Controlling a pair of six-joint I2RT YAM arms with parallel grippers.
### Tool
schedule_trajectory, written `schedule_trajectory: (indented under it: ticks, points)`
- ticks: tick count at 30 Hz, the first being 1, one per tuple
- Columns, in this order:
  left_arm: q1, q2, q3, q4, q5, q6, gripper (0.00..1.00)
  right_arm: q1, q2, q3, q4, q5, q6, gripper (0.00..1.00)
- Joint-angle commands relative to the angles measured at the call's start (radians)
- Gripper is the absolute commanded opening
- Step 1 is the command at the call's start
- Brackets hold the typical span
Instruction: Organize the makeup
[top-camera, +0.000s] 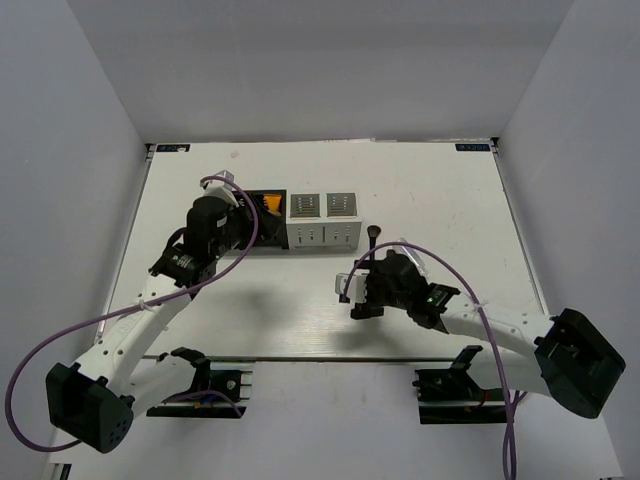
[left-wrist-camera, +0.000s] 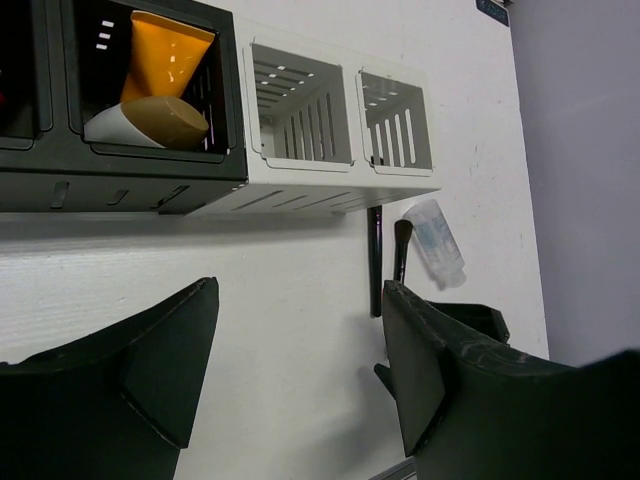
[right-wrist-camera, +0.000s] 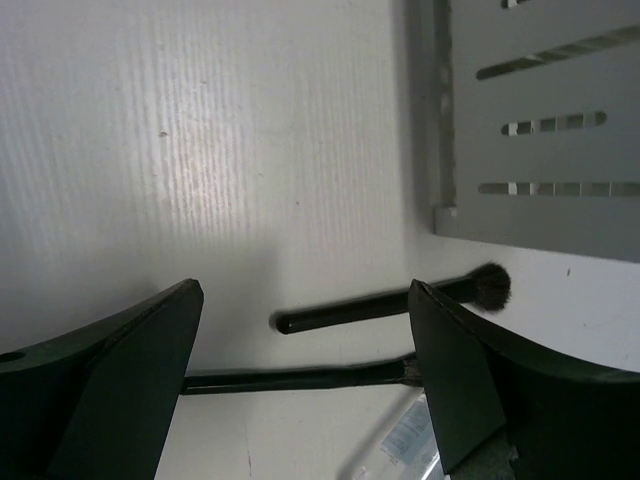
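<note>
Left gripper: hangs high over the table, just in front of the black organizer; jaws spread, nothing between them.

Right gripper: hangs over the table near the end of the grey-white organizer; jaws spread wide, pinches nothing, touches nothing.

Orange tube: stands tilted in the black organizer, in the compartment next to the grey-white one; lower end hidden.

Egg-shaped piece, white with brown tip: lies on its side in that same compartment, across the front of the tube, tip toward the grey-white organizer.

Brushes, two, black: lie loose on the table, side by side and nearly parallel, just past the corner of the grey-white organizer and apart from it; show in the right wrist view between the spread fingers.

Clear bottle: lies on its side just beside the brushes, on the side away from the organizers; touching the nearer brush or not, cannot tell.

Grey-white organizer: sits flush against the black organizer, end to end, slotted walls facing the arms.
</note>
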Motion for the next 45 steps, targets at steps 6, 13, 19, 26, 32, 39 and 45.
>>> schedule_trajectory:
  ticks: [6, 13, 19, 26, 32, 39, 45]
  points:
    - [-0.005, -0.038, 0.032, -0.022, -0.023, -0.001, 0.76, -0.104, 0.002, 0.045, 0.07, 0.04, 0.125, 0.89]
    - [-0.005, -0.093, 0.004, -0.039, -0.026, -0.004, 0.76, -0.221, 0.055, 0.167, 0.027, 0.039, 0.249, 0.89]
    - [-0.005, -0.16, -0.029, -0.066, -0.07, -0.012, 0.77, -0.323, 0.101, 0.309, -0.068, 0.036, 0.39, 0.84]
    - [-0.005, -0.222, -0.08, -0.094, -0.081, -0.038, 0.77, -0.467, 0.167, 0.391, -0.168, 0.008, 0.533, 0.78]
    - [-0.005, -0.254, -0.103, -0.122, -0.089, -0.047, 0.77, -0.577, 0.229, 0.43, -0.237, -0.112, 0.637, 0.74]
    - [-0.005, -0.271, -0.126, -0.143, -0.098, -0.061, 0.77, -0.669, 0.264, 0.422, -0.263, -0.28, 0.677, 0.74]
    - [-0.005, -0.273, -0.14, -0.145, -0.104, -0.07, 0.77, -0.721, 0.287, 0.411, -0.266, -0.333, 0.68, 0.75]
